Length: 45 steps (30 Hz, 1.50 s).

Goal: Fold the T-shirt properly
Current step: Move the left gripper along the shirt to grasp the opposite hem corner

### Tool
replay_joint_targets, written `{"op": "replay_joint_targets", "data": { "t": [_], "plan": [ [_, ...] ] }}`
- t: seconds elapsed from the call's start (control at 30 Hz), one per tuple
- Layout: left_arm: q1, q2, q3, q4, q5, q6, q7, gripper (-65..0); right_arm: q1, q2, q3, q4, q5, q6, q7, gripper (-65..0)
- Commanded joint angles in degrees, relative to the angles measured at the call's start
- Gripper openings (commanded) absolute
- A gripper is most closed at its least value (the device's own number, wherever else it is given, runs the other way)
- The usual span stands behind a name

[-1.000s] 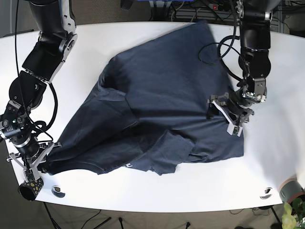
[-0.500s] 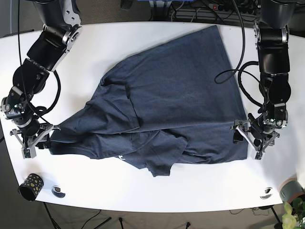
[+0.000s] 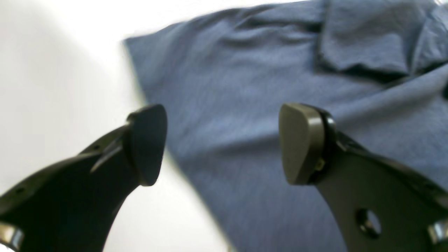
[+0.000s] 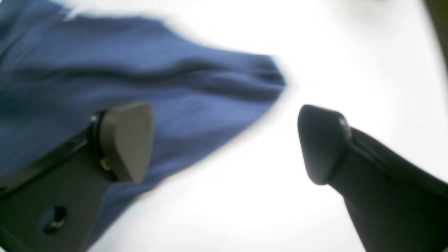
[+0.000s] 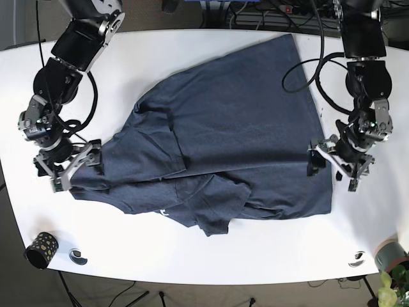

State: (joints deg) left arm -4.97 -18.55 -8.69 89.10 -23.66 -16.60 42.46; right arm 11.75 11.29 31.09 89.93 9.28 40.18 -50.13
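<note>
White table (image 5: 211, 256) carries the dark blue T-shirt (image 5: 217, 147) rumpled across its middle, a soft, limp, light cloth probably best pinched at hem corners, where the left gripper (image 3: 224, 143) and right gripper (image 4: 224, 143) hover spread, holding nothing.

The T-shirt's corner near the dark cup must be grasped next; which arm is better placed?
The right arm. Its open gripper hangs at that side of the T-shirt, one finger over the cloth. The left gripper, also open, is at the opposite edge.
</note>
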Motion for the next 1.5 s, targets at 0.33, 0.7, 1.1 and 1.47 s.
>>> {"op": "replay_joint_targets", "data": {
  "t": [0.33, 0.7, 1.1, 1.47],
  "plan": [
    [16.3, 6.3, -8.8, 12.4, -10.1, -0.1, 4.2, -18.5, 4.6, -0.7, 1.2, -7.5, 2.5, -0.18, 1.9, -11.4],
    [24.2, 12.3, -2.2, 14.2, -11.1, -0.1, 3.9, -19.2, 10.2, 1.5, 0.7, -20.4, 2.4, -6.47, 11.0, -11.7],
    [26.6, 12.3, 4.2, 14.2, -11.0, -0.1, 3.8, -19.2, 15.6, 7.0, 0.4, -36.6, 2.9, -12.36, 21.3, -11.7],
    [26.2, 12.4, 10.1, 12.0, -3.2, -0.1, 2.9, -19.2, 12.9, 7.0, 0.7, -36.4, 3.0, -12.1, 21.0, -11.7]
  ]
}}
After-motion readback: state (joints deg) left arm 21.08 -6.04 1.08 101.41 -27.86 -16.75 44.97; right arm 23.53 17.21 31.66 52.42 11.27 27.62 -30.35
